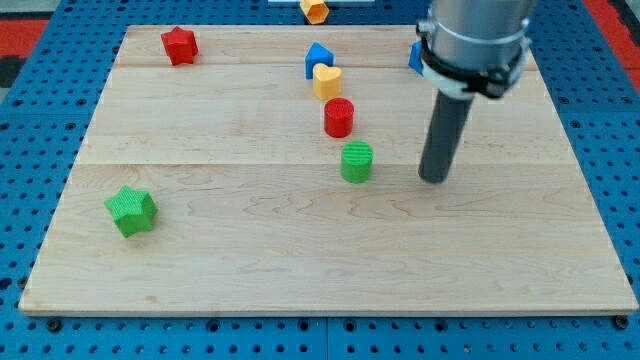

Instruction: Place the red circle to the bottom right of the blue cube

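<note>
My tip (434, 178) is resting on the board just right of the green cylinder (356, 162), well below-right of the red circle (338, 117), seemingly not yet lined up to push it. With no jaws, it is grasping nothing. The arm is hiding most of the blue cube (414, 57) at the view's top right.

Your arm came in from the view's top right, its grey cylindrical housing cut off by the frame edge. The straight dark rod hung upright below it, and my tip (434, 180) sat on the board right of centre.
</note>
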Controlling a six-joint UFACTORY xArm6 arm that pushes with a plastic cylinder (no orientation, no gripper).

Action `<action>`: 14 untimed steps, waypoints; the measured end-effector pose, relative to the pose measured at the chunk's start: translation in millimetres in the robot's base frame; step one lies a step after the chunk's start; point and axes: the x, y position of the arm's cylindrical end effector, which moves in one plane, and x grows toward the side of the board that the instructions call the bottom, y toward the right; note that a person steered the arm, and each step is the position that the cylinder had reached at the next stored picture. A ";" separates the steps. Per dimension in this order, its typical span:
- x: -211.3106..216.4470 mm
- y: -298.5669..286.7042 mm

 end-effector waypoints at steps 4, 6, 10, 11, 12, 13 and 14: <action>29.9 -11.2; 29.4 -18.2; -35.9 -49.2; -85.4 -40.4; -131.6 -6.3; -159.0 -13.8; -159.5 -15.7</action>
